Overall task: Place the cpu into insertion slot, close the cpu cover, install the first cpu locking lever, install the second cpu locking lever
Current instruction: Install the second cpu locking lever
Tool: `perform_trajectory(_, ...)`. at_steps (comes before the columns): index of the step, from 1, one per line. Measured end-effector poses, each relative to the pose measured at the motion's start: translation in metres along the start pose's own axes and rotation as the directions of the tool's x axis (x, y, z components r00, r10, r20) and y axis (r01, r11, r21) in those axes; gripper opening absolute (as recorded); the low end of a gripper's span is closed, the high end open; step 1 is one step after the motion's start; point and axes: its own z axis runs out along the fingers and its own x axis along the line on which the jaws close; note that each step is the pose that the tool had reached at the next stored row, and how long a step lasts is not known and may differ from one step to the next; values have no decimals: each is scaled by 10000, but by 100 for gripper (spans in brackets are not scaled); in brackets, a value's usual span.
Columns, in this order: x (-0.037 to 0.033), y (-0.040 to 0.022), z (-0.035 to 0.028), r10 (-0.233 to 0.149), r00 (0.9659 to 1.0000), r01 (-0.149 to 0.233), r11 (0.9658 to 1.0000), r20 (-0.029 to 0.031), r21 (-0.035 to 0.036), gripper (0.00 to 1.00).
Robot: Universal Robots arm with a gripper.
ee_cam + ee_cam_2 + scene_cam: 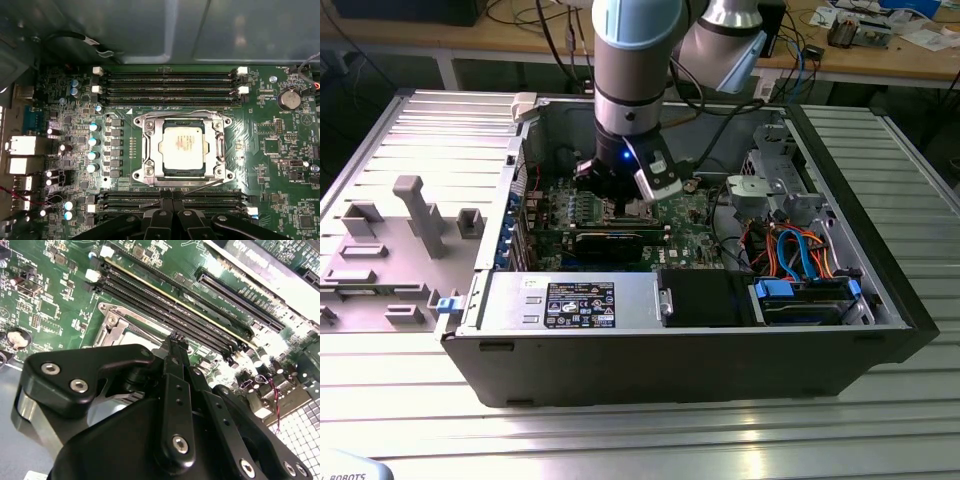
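In the first wrist view the cpu lies flat in the insertion slot on the green motherboard. The cpu cover is down around it, and the chip's grey face shows through the window. One thin wire lever lies along the socket's far side. The other lever slants along the side nearest my gripper. The gripper's fingers are shut together, tips just beside that slanting lever; I cannot tell whether they touch it. The second wrist view has the gripper low over the socket's rim. In the exterior view the gripper reaches down into the open case.
Black memory slots run along both sides of the socket. A black card stands close in front of the gripper, and beyond it the power supply. A drive cage with blue cables fills the exterior view's right. A grey fixture tray lies outside the case.
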Motion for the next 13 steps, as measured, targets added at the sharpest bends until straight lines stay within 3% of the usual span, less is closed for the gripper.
perform_trajectory(6,28,-13,8,-120,9999,120,9999,-88,-7,11)
perform_trajectory(10,46,-31,73,-433,9989,432,9991,-198,-34,11)
perform_trajectory(13,64,-44,102,-672,9974,670,9977,-257,-108,11)
